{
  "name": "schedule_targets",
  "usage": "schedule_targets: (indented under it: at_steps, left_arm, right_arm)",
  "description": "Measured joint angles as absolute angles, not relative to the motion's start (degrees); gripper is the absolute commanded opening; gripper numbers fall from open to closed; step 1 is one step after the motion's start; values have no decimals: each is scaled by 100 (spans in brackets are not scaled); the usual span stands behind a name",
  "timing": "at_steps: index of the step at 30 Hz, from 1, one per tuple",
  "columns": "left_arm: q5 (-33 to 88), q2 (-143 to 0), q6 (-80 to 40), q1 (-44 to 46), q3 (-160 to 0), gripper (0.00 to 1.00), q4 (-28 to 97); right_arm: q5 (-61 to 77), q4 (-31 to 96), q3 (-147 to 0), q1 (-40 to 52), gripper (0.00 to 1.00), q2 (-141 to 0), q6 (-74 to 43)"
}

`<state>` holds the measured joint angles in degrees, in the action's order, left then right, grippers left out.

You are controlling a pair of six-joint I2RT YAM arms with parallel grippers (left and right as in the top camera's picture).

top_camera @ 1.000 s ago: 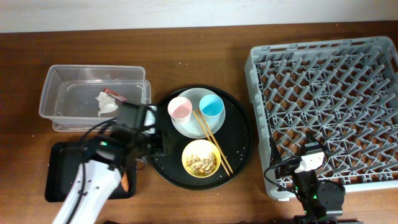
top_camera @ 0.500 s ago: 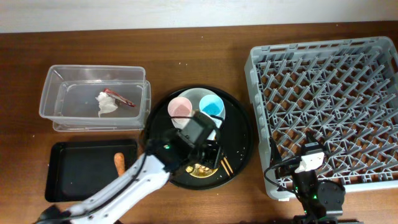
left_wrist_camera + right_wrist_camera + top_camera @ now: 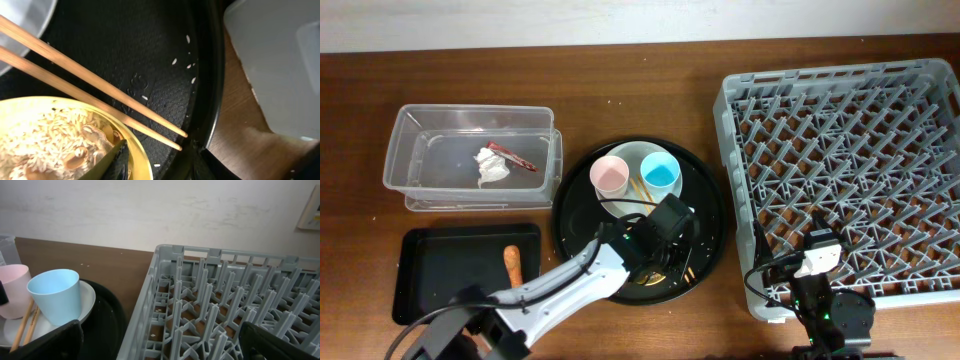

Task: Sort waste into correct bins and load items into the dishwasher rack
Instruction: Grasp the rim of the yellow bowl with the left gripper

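Observation:
The yellow bowl point(image 3: 142, 162) of beige scraps with rice grains point(image 3: 45, 145) stands at the front of the round black tray point(image 3: 705, 200). My left gripper point(image 3: 665, 255) is open astride its right rim, one finger inside and one outside point(image 3: 156, 156). The chopsticks point(image 3: 90, 87) lie beside the bowl. The pink cup point(image 3: 609, 176) and blue cup point(image 3: 660, 171) stand on the white plate point(image 3: 620, 207). Tissue point(image 3: 490, 166) and red wrapper point(image 3: 515, 157) lie in the clear tub point(image 3: 410, 130). The carrot piece point(image 3: 513, 262) lies in the shallow black tray point(image 3: 440, 290). My right gripper point(image 3: 817, 250) is open and empty.
The grey dishwasher rack point(image 3: 840, 150) fills the right side and holds nothing; my right gripper point(image 3: 160, 347) sits over its front left corner point(image 3: 150, 300). Loose rice grains point(image 3: 187, 65) lie on the round tray's floor. A wall runs behind the table.
My left arm has swung right from above the shallow black tray to the yellow bowl. The carrot piece now lies uncovered in that tray. The right arm has not moved.

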<state>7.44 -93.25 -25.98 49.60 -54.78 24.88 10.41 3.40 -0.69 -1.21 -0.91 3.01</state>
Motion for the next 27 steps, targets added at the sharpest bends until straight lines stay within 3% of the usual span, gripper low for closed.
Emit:
schedule_targets:
  at_steps: [11,21,27]
  left_arm:
    - [526,-9609,-2692,4967,-5478,33,2853]
    - [-1326,-9612,-2687,4971,-6090,33,4746]
    - [-1699,-9614,-2687,4971,-6147,33,4797]
  right_arm:
    - [1041,340,-69,-121,98,-91,298]
    - [1041,340,-69,-121,98,-91,298]
    - [1041,340,-69,-121,98,-91,301]
